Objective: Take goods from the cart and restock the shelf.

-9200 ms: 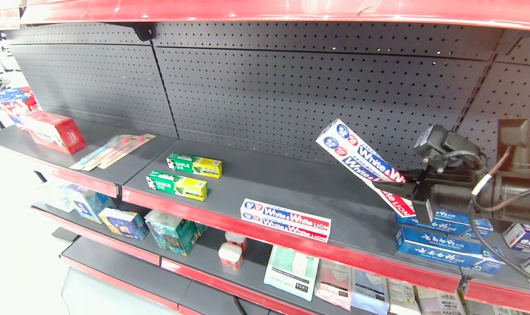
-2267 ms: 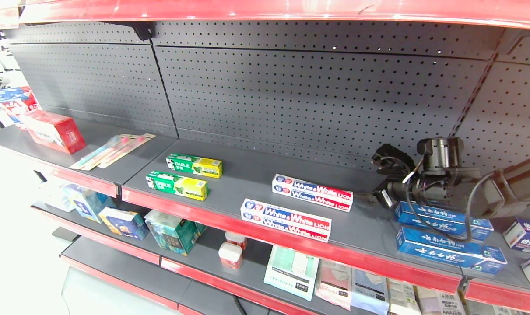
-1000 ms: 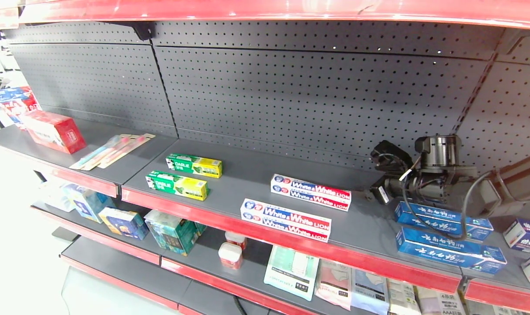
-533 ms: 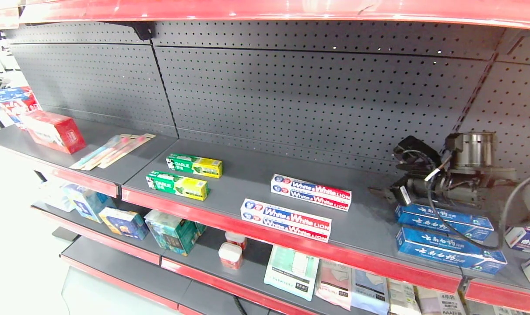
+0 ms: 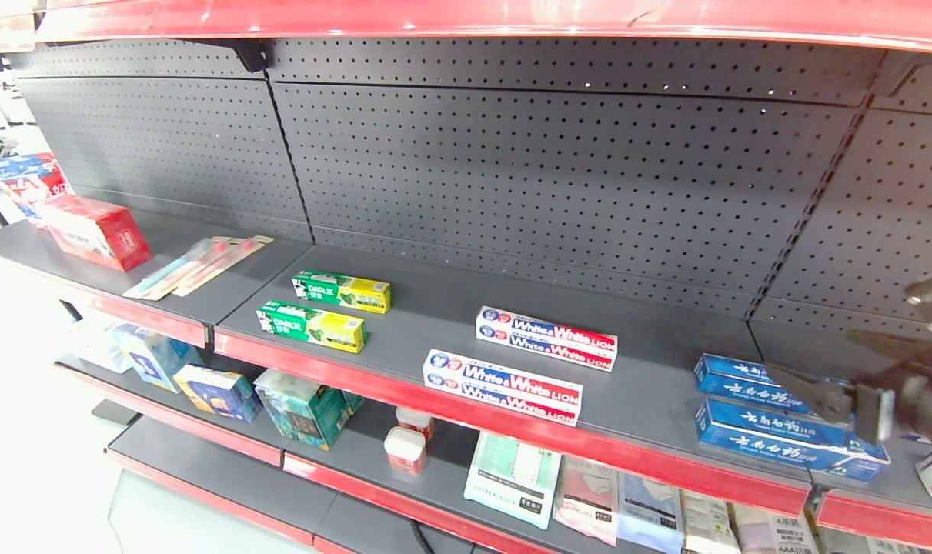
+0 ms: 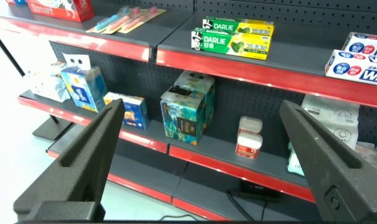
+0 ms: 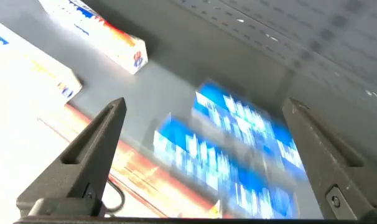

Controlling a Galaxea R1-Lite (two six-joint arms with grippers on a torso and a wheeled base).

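The right gripper [image 5: 812,355] hangs with its fingers spread wide and nothing between them, over the two blue boxes [image 5: 743,378]. The toothpaste box [image 5: 546,338] lies flat on the shelf [image 5: 450,300], well beyond that gripper's fingertips toward the robot's left. A second toothpaste box [image 5: 502,387] sits in front of it at the shelf's lip. The left gripper [image 6: 201,106] is likewise spread and empty, facing the lower shelves [image 6: 176,149].

From where I stand these cartons look light and thin-walled. They seem stiff along their length but easy to dent if squeezed hard on the broad faces. The glossy card may well slip between hard fingers. For another one like them, I'd take hold across the narrow width near the middle, with a gentle close. Gripped near one end, the long box would likely droop and pivot.
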